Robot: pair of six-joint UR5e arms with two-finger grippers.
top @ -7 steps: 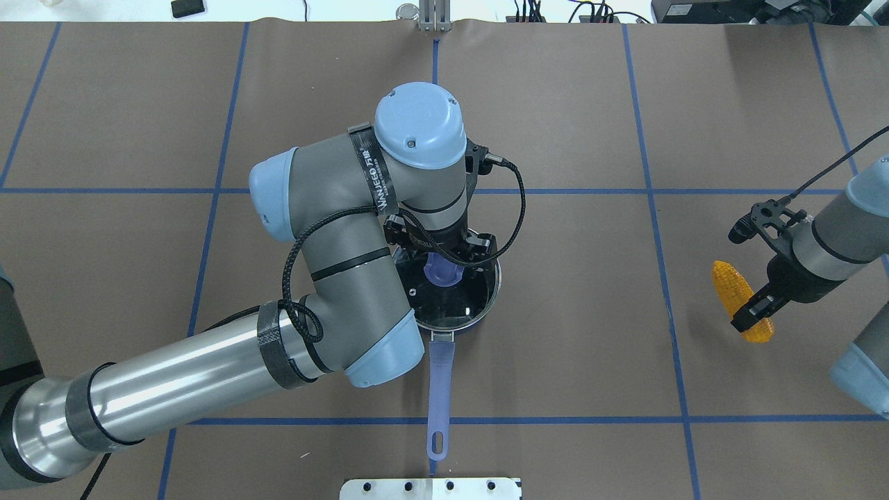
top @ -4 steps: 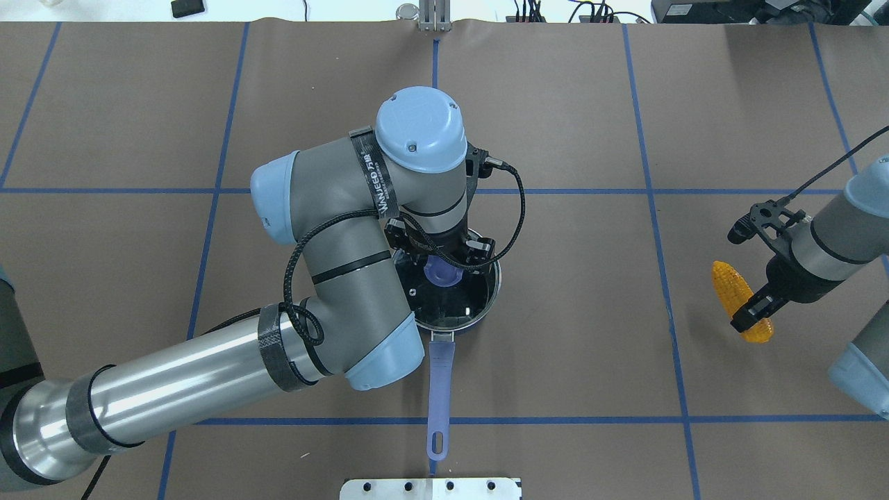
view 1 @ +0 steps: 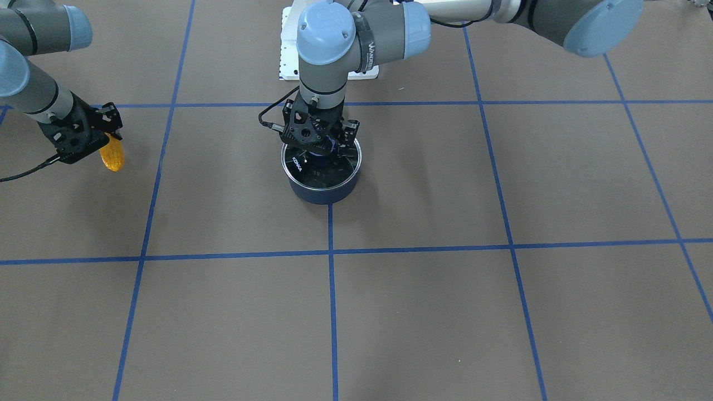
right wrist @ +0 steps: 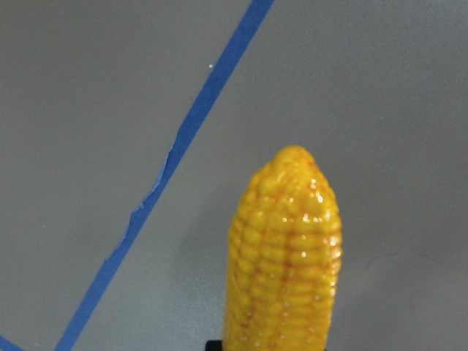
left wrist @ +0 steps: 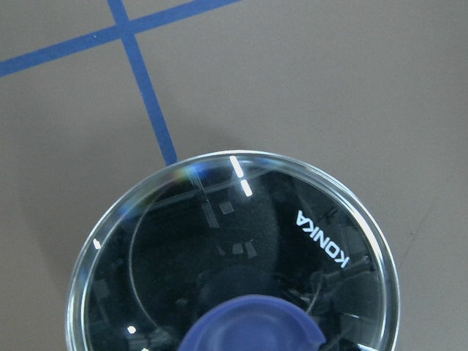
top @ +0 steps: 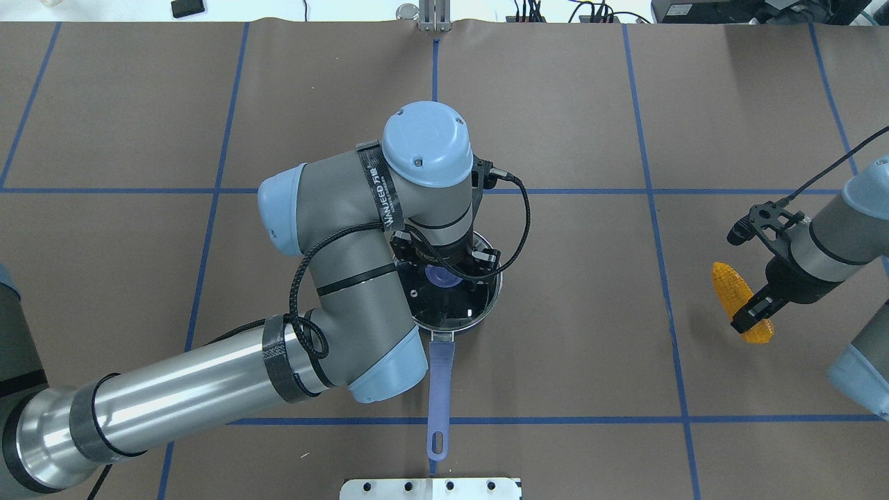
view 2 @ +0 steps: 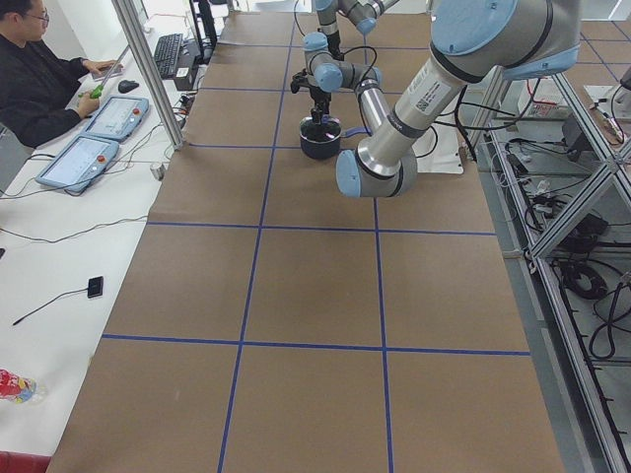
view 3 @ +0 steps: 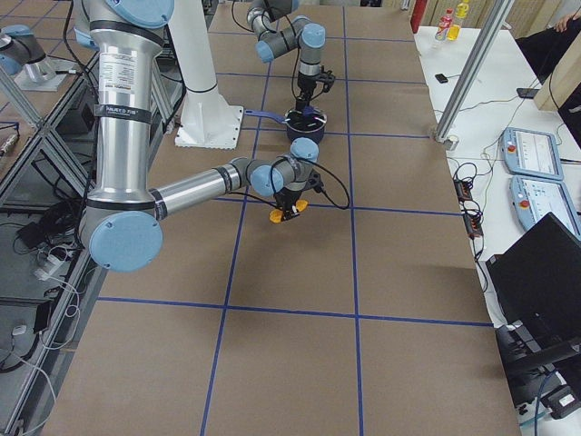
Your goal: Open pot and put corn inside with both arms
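A dark blue pot with a long blue handle stands mid-table. Its glass lid lies flat on it. My left gripper points straight down over the lid, jaws open either side of the blue knob. The yellow-orange corn is far to the right in the top view but at the left in the front view; the right wrist view shows it too. My right gripper is shut on its thick end, low over the table. I cannot tell if the corn touches the table.
The brown table cover carries a grid of blue tape lines. A white mounting plate sits at the robot's base, just behind the pot handle's tip. An operator and control pendants are at a side desk.
My left wrist has moved lower over the lid, so the gripper covers more of the knob. The lid stays on the pot. The right gripper and corn have hardly moved.
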